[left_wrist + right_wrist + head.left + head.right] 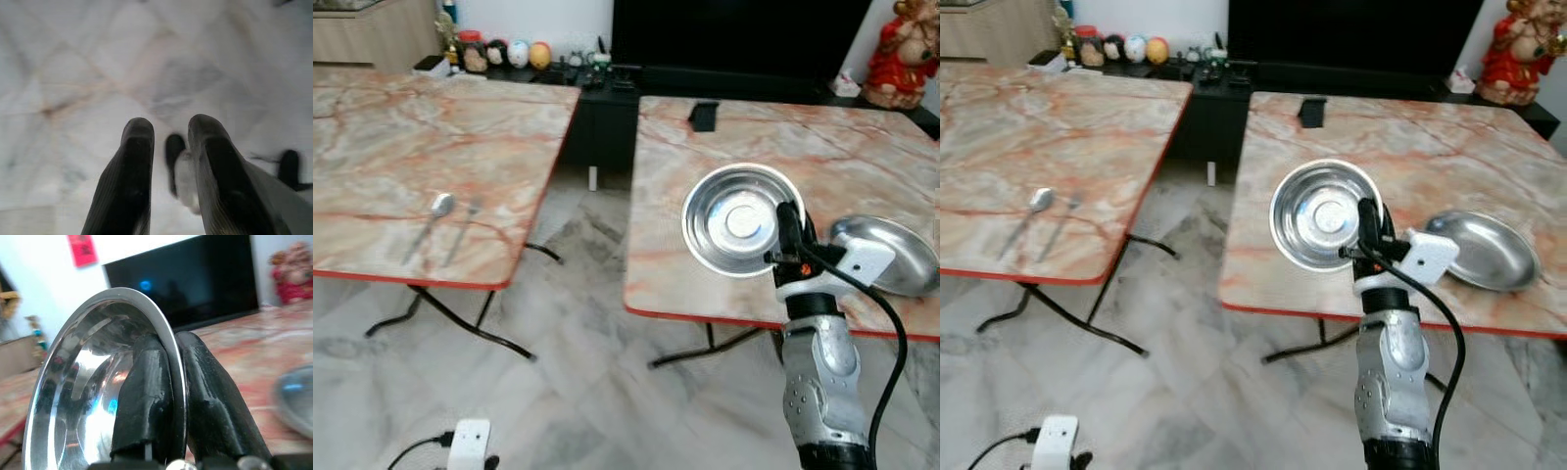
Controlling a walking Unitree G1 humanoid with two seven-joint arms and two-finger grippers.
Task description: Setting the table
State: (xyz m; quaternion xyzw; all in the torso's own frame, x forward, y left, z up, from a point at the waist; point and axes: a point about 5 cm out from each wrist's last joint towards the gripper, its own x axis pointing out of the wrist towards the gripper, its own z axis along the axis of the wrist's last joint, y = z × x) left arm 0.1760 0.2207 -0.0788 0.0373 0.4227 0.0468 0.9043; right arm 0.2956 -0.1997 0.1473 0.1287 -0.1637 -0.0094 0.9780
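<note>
the right gripper [789,235] is raised in front of the robot, its two black fingers [146,382] pinched on the rim of a steel bowl [736,219], one finger inside and one outside. the bowl is held on edge, its hollow facing the camera, above the near part of the right-hand marble table [862,147]. just to the robot's right of the gripper, a second steel dish [891,253] lies flat on that table. well apart to the robot's left, across a gap of floor, a spoon [433,220] and fork [463,227] lie side by side on the left-hand table [401,127], long axes pointing away from the robot. the bowl likely belongs beside them, so the carry would run leftward. the left gripper [171,147] hangs over the floor, fingers slightly parted, holding nothing.
</note>
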